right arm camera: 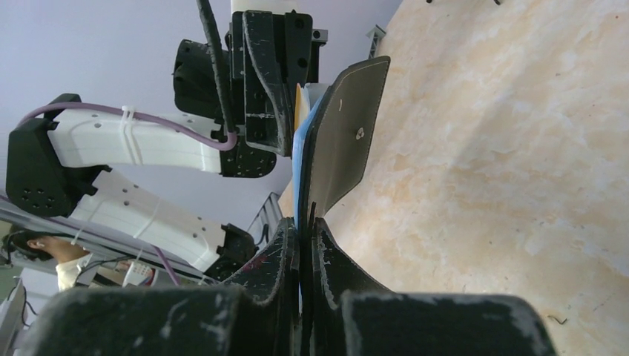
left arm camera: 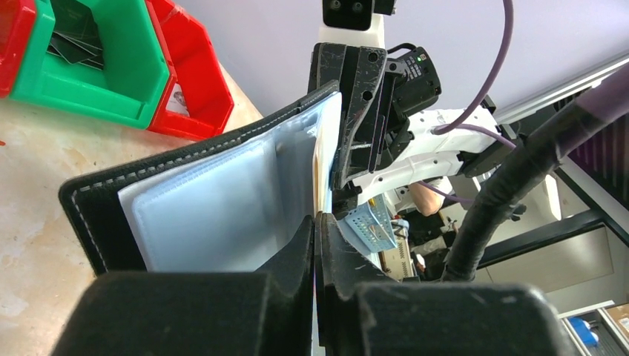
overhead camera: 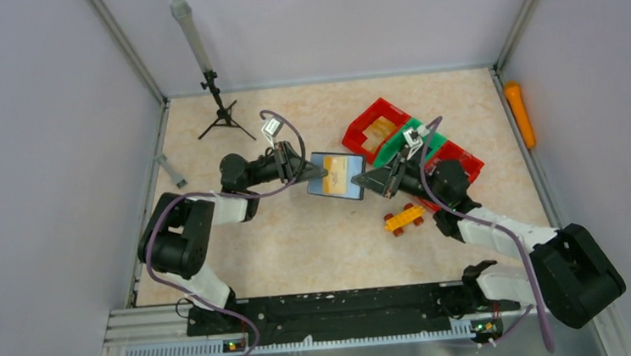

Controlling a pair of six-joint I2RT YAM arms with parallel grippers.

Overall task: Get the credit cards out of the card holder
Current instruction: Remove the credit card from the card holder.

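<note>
Toy car [overhead camera: 405, 218], yellow, sits on the table [overhead camera: 300, 239] nearest my bases, just beside my right arm. Past it, mid-table, the holder [overhead camera: 337, 175] hangs open between my two grippers; its lower edge is clear of the tabletop. My left gripper [overhead camera: 320, 173] has its jaws together on the holder's left edge, pinching a clear sleeve page. My right gripper [overhead camera: 362, 179] is clamped on the opposite edge, black cover and sleeve both between the fingers. A yellow-orange card [overhead camera: 340, 171] shows in the open face. Silver snap [right arm camera: 360, 133] sits on the black flap. Farther back right, red bin [overhead camera: 362, 128] touches green bin [overhead camera: 396, 147]. Far back left, tripod [overhead camera: 222, 113].
</note>
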